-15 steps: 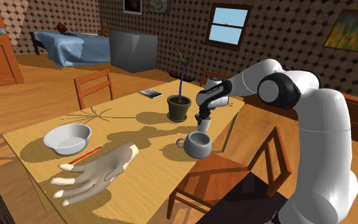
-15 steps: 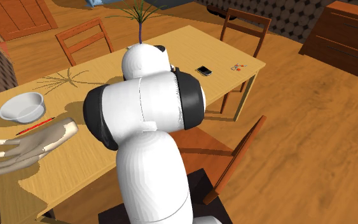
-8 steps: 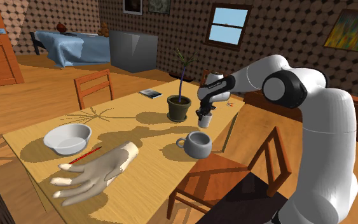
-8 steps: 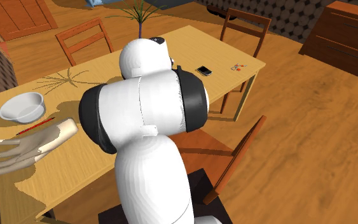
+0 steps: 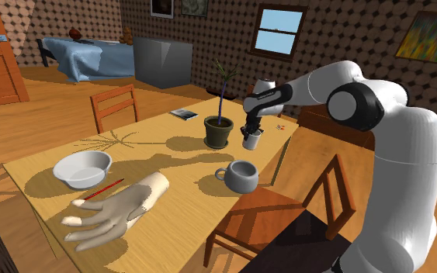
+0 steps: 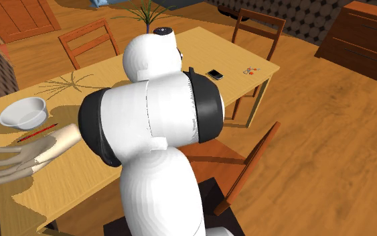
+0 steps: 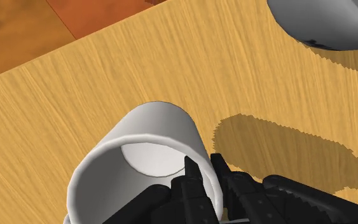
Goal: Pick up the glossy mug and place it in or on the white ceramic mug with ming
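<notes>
Shoulder view, left to right: plant pot (image 5: 217, 132); wide grey mug (image 5: 241, 176) standing upright on the desk (image 5: 170, 213); small white mug (image 5: 251, 141) hanging clear of the desk, just right of the pot. Grip: tool (image 5: 250, 130) clenched on the small mug's rim, one finger inside. The wide mug's open mouth lies lower and slightly left of the tool, so next probably a short carry, then down.

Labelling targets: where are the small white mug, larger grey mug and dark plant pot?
small white mug (image 7: 161, 124), wrist view, wall
larger grey mug (image 5: 244, 180), shoulder view, body
dark plant pot (image 5: 217, 133), shoulder view, side
</notes>
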Controlling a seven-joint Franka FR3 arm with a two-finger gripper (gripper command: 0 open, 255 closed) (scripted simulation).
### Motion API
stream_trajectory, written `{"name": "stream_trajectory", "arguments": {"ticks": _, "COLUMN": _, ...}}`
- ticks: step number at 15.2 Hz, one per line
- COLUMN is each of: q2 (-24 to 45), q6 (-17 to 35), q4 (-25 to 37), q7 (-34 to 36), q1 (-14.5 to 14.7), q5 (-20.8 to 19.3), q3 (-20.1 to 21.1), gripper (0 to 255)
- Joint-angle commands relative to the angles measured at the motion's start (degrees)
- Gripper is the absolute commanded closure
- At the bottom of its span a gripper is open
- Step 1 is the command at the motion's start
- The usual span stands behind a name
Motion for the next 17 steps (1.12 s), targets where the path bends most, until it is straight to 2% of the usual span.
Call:
{"name": "stream_trajectory", "arguments": {"ticks": 1, "q2": -0.69, "q6": -1.22, "q4": 0.54, "q7": 0.08, "q1": 0.05, "q5": -0.18, "q3": -0.1, "gripper": 255}}
{"name": "stream_trajectory", "arguments": {"ticks": 17, "q2": -4.67, "q6": -11.64, "q4": 7.06, "q7": 0.59, "q1": 0.32, "q5": -1.31, "q3": -0.61, "gripper": 255}}
